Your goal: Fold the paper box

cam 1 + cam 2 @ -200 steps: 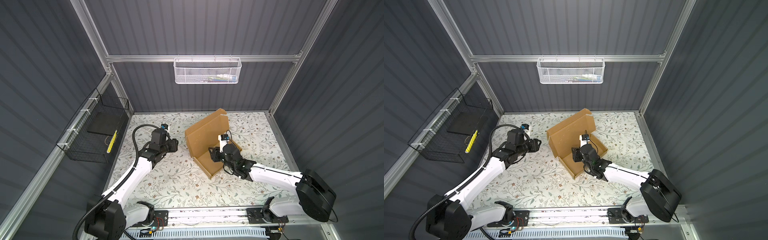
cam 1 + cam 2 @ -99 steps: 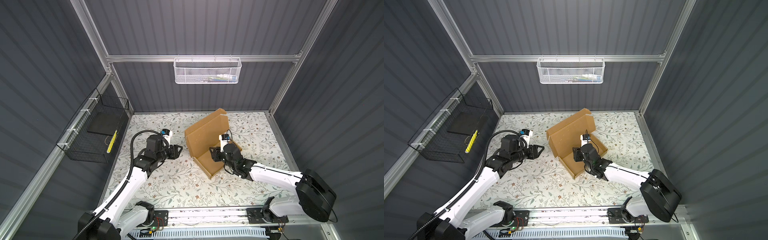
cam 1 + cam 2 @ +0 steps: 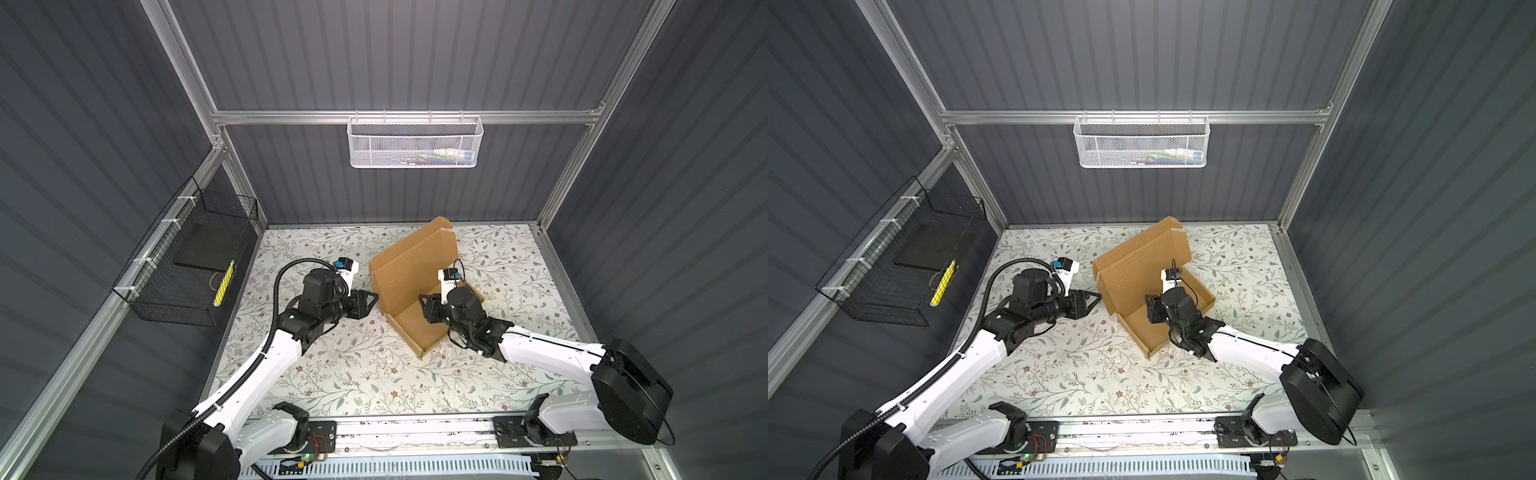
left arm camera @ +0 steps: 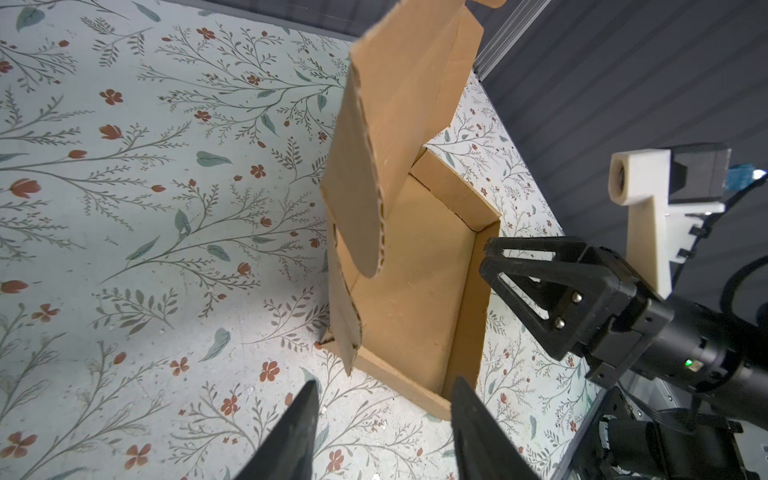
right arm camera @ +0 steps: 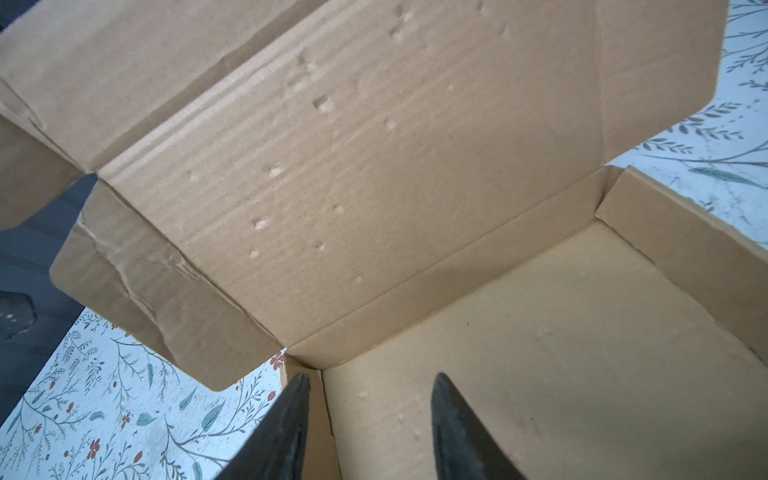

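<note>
Your left gripper, jaws half parted and empty, sits just beside the paper box; its raised lid lies at 3 o'clock from it. The box's long axis runs 8 to 2 o'clock. Your right gripper, jaws apart and holding nothing, hangs over the tray. The left looks better placed to push the lid down. The floral tablecloth lies flat, with open room at 6 o'clock.

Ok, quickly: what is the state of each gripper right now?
Left gripper: open, holding nothing, just beside the paper box.
Right gripper: open, over the box's tray, holding nothing.
</note>
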`<state>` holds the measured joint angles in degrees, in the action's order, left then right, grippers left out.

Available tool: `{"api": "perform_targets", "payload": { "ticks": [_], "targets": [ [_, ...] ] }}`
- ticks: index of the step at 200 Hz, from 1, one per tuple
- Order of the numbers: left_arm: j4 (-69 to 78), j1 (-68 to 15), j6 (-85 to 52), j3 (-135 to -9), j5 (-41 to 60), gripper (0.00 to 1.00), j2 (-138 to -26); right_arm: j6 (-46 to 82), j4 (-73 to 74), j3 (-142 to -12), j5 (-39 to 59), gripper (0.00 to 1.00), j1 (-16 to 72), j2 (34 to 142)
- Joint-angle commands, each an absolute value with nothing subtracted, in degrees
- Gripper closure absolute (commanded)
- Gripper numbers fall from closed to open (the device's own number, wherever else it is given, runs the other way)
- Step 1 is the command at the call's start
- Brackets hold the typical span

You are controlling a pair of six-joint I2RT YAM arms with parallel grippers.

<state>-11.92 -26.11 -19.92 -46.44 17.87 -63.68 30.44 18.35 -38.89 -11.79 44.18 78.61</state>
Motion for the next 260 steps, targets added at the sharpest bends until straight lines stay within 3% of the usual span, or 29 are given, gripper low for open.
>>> {"api": "perform_targets", "payload": {
  "ticks": [1,54,114,260],
  "targets": [
    [-10.03,-27.57,-19.21,-48.31,14.89,0.49,-65.91,30.09,17.93,-38.85,-11.73,0.51,43.86,78.32],
    [-8.14,-29.57,-17.27,-50.43,9.26,0.52,-71.44,30.32,18.02,-37.76,-12.06,0.51,43.68,77.19],
    [-5.74,-29.88,-15.70,-51.31,6.70,0.62,-74.70,30.77,18.19,-36.16,-12.57,0.51,43.42,75.54],
    [-2.99,-29.88,-9.76,-50.67,2.99,1.00,-75.61,28.60,14.84,-37.14,-12.06,0.50,42.05,72.60]
  ]
}}
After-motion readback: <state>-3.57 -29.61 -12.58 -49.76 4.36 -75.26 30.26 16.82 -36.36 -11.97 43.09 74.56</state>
